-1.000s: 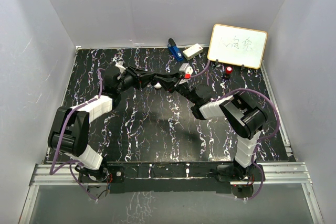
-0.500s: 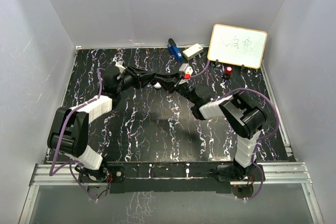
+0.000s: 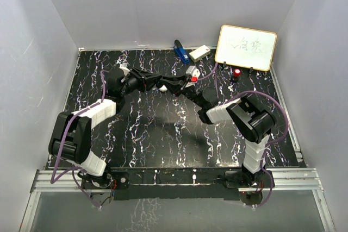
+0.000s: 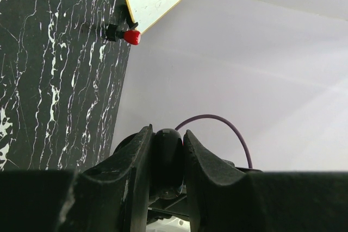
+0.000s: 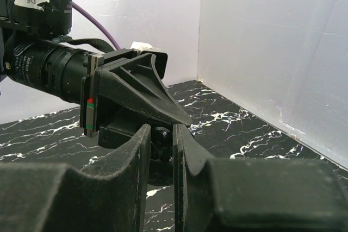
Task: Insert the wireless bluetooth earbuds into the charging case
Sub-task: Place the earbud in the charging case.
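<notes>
Far centre: left gripper (image 3: 155,82) clamped on dark rounded piece (image 4: 166,161), right gripper (image 3: 167,85) pinched tight, dark charging case (image 3: 162,87) between both tips.

Charging case and earbud, mid-table
The small round dark charging case (image 3: 162,87) was over the rear middle of the table (image 3: 163,134); a tiny dark earbud (image 5: 161,135) showed close by, the other hidden.

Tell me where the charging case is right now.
In the top view, the charging case is the dark piece mid-table toward the back, right where the left gripper and right gripper meet tip to tip.
</notes>
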